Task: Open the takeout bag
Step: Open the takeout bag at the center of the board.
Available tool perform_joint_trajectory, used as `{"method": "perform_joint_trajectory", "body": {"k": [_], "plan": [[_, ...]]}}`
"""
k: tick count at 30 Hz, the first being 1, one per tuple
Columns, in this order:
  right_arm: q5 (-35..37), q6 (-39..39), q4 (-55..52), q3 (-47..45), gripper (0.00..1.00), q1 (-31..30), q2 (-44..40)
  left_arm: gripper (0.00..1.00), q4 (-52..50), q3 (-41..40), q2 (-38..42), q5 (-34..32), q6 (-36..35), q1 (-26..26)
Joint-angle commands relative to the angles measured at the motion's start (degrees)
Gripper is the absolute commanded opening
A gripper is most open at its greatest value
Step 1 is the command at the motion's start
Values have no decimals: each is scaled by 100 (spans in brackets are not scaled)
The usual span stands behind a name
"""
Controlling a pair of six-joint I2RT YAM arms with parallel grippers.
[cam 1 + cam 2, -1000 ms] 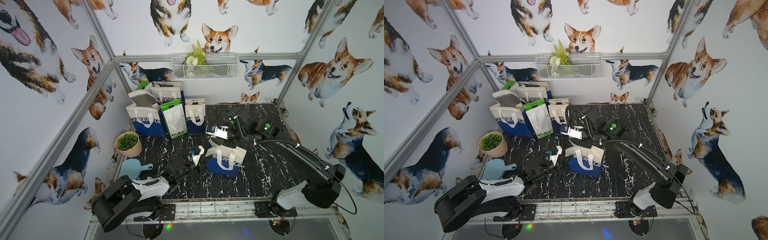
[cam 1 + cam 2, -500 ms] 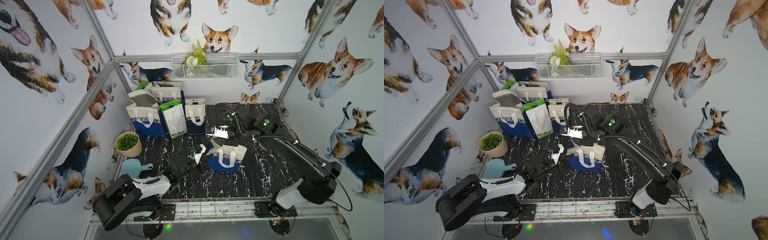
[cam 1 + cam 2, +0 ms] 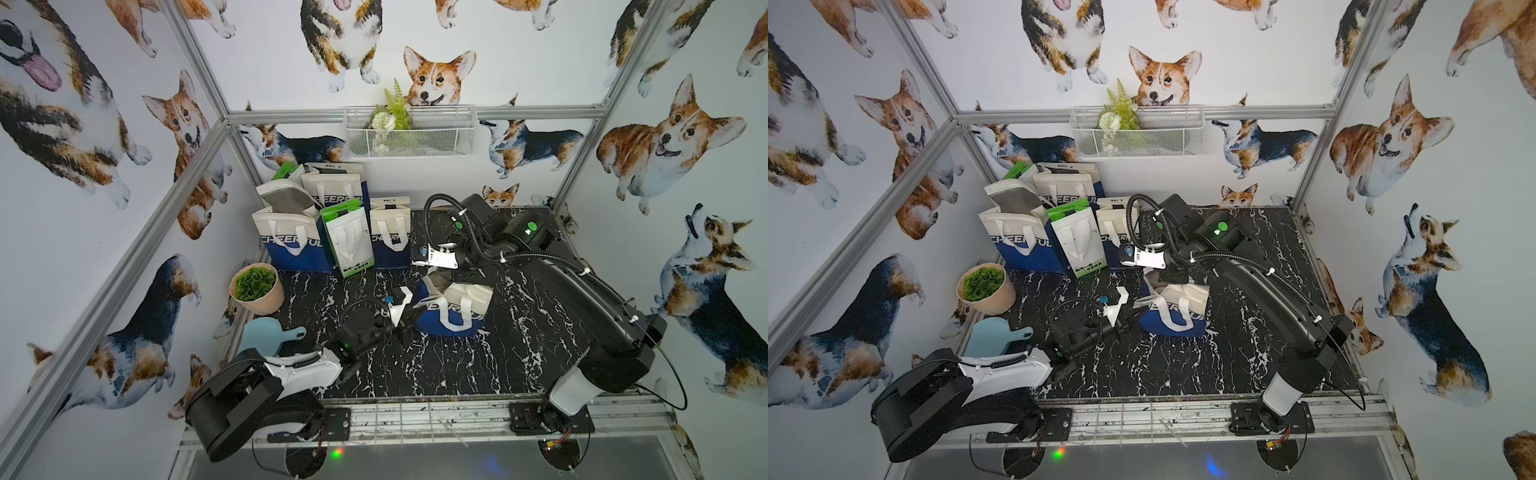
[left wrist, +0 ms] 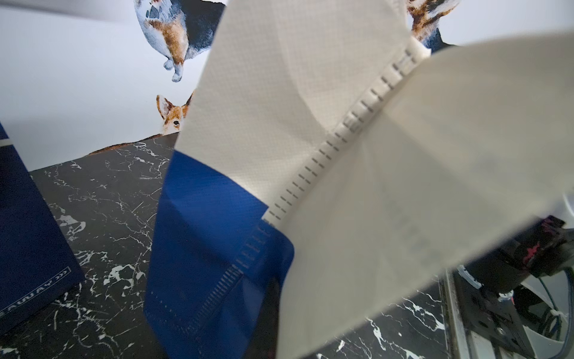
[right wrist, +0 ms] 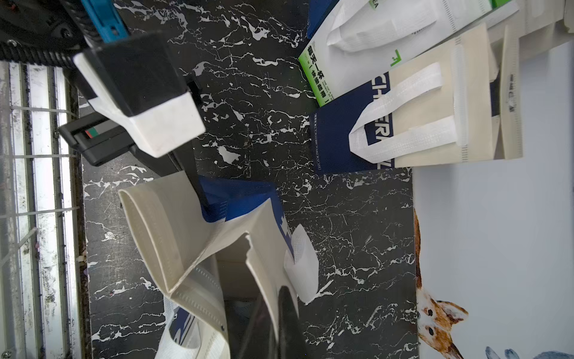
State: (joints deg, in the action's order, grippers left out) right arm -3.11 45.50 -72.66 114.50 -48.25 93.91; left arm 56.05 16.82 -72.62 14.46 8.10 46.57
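The takeout bag (image 3: 453, 309), cream on top and blue below with white handles, stands at mid-table in both top views (image 3: 1173, 311). My left gripper (image 3: 410, 318) reaches in low from the left and is shut on the bag's near side seam; in the left wrist view the bag's fabric (image 4: 326, 124) fills the frame and hides most of the jaws. My right gripper (image 5: 275, 323) comes down from above and is shut on the far cream rim (image 5: 264, 255). The bag's mouth (image 5: 233, 276) gapes partly, dark inside.
A row of similar bags (image 3: 328, 232) stands at the back left. A potted plant (image 3: 257, 289) and a light blue board (image 3: 268, 336) lie along the left edge. A wire basket (image 3: 409, 133) hangs on the back wall.
My right arm has drawn back toward the far side with the rim in its grip, and the bag has shifted slightly that way. The left gripper has stayed on the seam.
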Motion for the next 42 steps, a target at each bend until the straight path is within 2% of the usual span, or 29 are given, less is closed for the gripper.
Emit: {"method": "perform_joint_trajectory", "body": {"k": [1, 5, 12, 14, 21, 24, 27, 34, 36, 40, 42], "plan": [[110, 239, -107, 150, 0, 50, 16, 0, -718, -12, -20, -174, -80, -5], [98, -233, 132, -133, 0, 57, -72, 0, -736, -11, -9, -220, -67, -2], [844, -860, 1587, -1849, 0, -299, -675, 0, -753, -57, 108, -247, -48, -7], [757, -1085, 1680, -1960, 0, -321, -707, 0, -749, -51, 86, -250, -46, 1], [1271, -1518, 1913, -2173, 0, -369, -851, 0, -729, -47, 50, -229, -36, -5], [1407, -1637, 1998, -2293, 18, -369, -969, 0, -720, -61, 81, -236, -36, 1], [1497, -1682, 2187, -2461, 31, -369, -1130, 0, -701, -63, 73, -234, -36, -4], [1523, -1849, 1919, -2551, 41, -369, -1226, 0, -737, -74, 101, -250, -32, -5], [1583, -1890, 1832, -2546, 39, -369, -1226, 0, -729, -61, 82, -214, -28, 1], [1554, -1922, 1688, -2488, 11, -369, -1176, 0, -727, -56, 81, -221, -20, 0], [1492, -1866, 1643, -2462, 5, -372, -1155, 0, -724, -57, 90, -237, -28, 0]]}}
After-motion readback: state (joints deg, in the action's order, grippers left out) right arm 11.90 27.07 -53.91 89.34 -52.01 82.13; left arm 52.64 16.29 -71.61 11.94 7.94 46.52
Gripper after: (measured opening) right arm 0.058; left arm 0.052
